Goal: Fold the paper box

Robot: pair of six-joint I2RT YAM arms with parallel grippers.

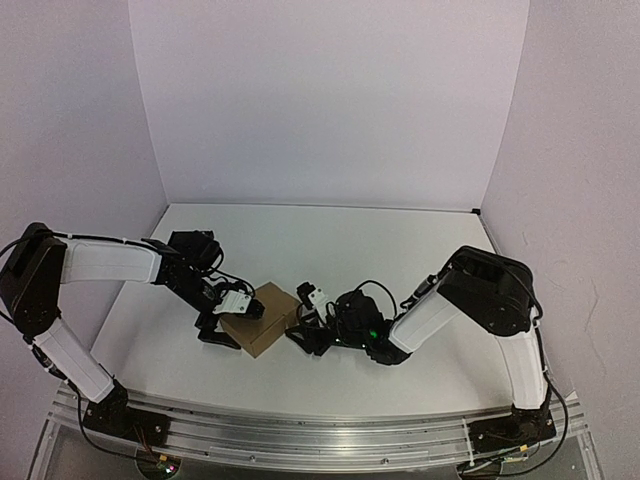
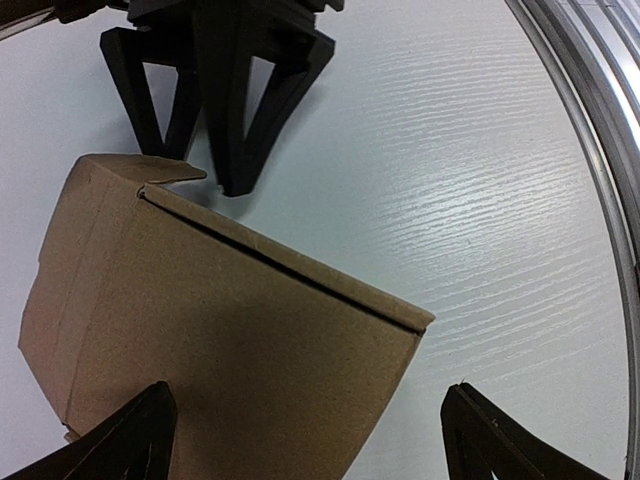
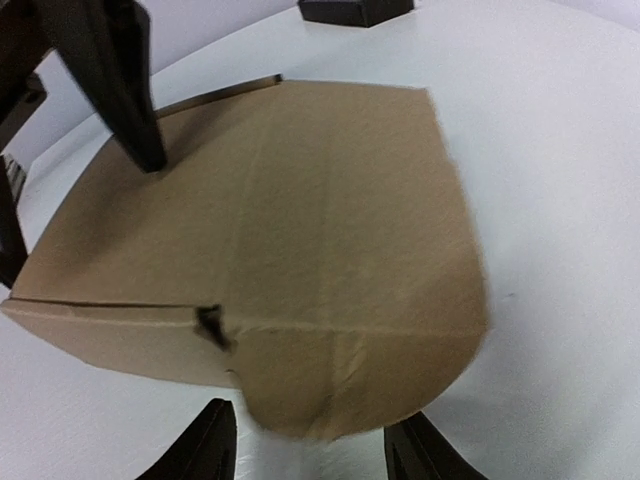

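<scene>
At table [image 1: 400, 240] centre: box [image 1: 262, 318] set, flap [image 3: 400, 300] seemingly untucked.
Left tool [image 2: 308, 410]: wide apart, straddling box.
Right tool [image 3: 310, 430]: apart at flap.
Risk: box shoved aside if flap is pushed unbraced.

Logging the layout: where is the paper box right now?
In the overhead view, the paper box sits on the table near the front edge, slightly left of centre, directly between the left gripper and the right gripper.
</scene>
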